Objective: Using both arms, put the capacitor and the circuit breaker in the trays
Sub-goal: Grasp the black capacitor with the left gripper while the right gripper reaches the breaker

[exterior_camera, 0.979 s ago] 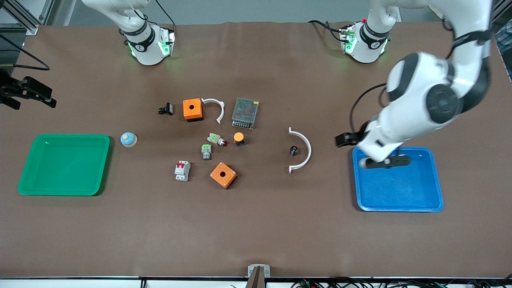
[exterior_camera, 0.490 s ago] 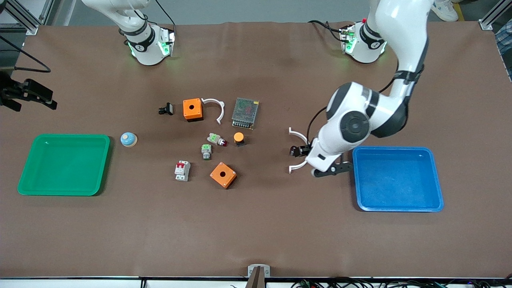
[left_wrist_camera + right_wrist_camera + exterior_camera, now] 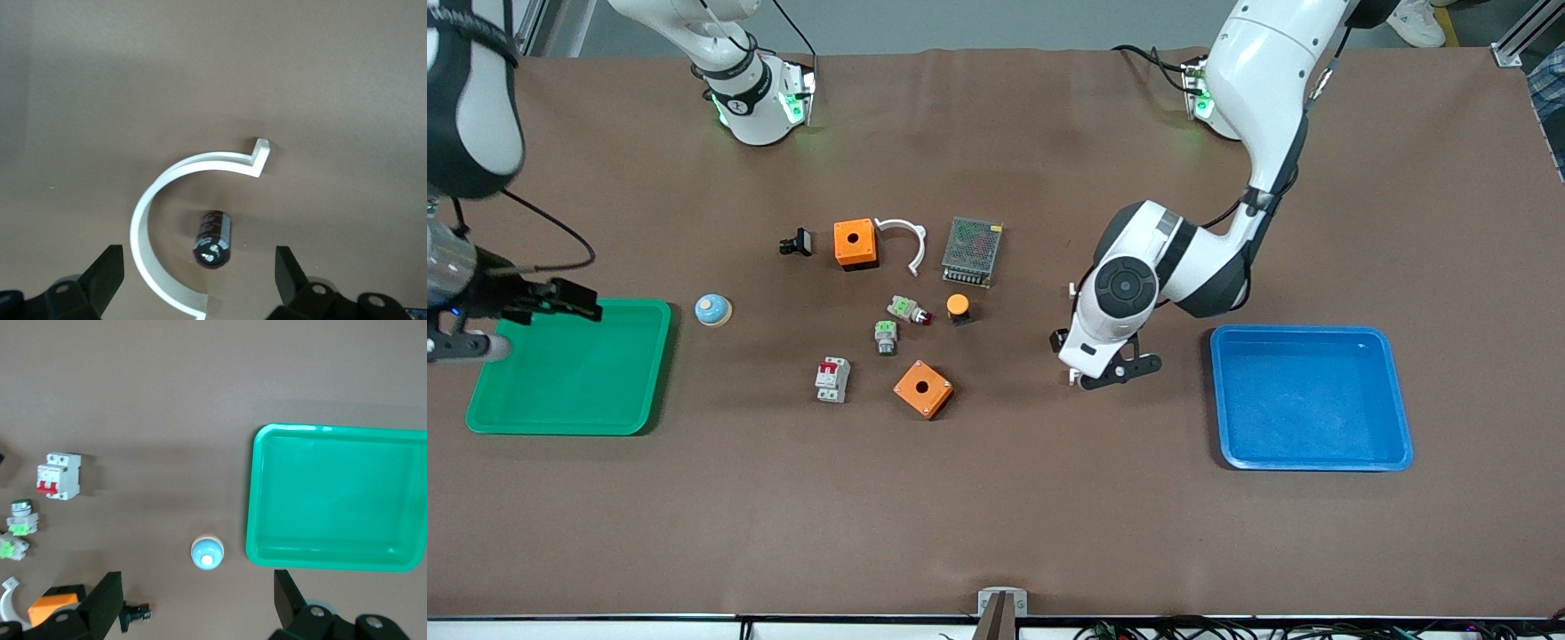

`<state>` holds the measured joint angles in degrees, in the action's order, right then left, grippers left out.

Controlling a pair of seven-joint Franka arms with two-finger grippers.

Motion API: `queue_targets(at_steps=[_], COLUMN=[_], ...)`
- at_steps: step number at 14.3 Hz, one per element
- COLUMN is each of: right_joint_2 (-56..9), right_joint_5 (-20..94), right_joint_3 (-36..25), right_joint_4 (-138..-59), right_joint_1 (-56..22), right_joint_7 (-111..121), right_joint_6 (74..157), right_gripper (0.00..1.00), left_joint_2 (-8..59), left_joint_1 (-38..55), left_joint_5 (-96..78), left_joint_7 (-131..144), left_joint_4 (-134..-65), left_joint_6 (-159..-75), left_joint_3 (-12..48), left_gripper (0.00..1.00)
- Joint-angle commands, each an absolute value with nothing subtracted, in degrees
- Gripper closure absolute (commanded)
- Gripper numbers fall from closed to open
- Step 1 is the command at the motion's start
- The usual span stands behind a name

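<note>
The capacitor (image 3: 213,239), a small black cylinder with a silvery end, lies on the table inside a white C-shaped arc (image 3: 150,220). My left gripper (image 3: 198,270) hangs open just above it, one finger to each side. In the front view the left gripper (image 3: 1089,351) hides the capacitor, and only the arc's ends (image 3: 1073,289) show. The circuit breaker (image 3: 831,380), white-grey with red levers, lies beside an orange box and is also in the right wrist view (image 3: 59,476). My right gripper (image 3: 507,320) is open, high over the green tray's edge (image 3: 569,307).
A blue tray (image 3: 1307,400) sits at the left arm's end. Around the breaker are two orange boxes (image 3: 923,388) (image 3: 855,243), two green-topped parts (image 3: 886,336), an orange-capped button (image 3: 958,307), a mesh-covered box (image 3: 972,251), a black clip (image 3: 796,242) and a blue dome (image 3: 713,309).
My left arm swung from over the blue tray to over the capacitor and arc. My right arm moved in from the table's end to over the green tray's edge. Both grippers stayed open.
</note>
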<state>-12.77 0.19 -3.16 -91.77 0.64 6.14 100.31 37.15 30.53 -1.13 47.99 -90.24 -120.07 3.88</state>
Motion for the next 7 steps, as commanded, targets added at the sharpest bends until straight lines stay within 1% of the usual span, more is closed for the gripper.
queue_targets(at_steps=[1,3,5,7], right_joint_2=[-14.5,-15.3,-15.6,-17.3], right_joint_5=[0.0,2.1,5.2,5.6], right_joint_3=[-2.5,-2.4,-2.4,-2.4], right_joint_4=[-91.4,-93.8,-97.3,-98.5], right_joint_1=[-1.0,-3.7,-7.5,-11.5], right_joint_7=[4.7,-2.9,-8.1,-12.9], right_joint_6=[102.3,104.8,108.4,110.2], right_gripper=[0.00,0.00,0.00,0.00], left_joint_2=[37.7,37.4,37.6,37.7], left_joint_1=[31.5,31.7,32.2,32.3], left_joint_5=[-0.1,-0.1,-0.1,-0.1], left_joint_7=[49.6,49.5,49.6,49.7], left_joint_4=[-92.7,-95.7,-97.0,-97.7], left_joint_6=[-125.3,-128.1,-129.3,-130.9], left_joint_3=[3.6,3.6,3.6,3.7], left_gripper=[0.00,0.00,0.00,0.01])
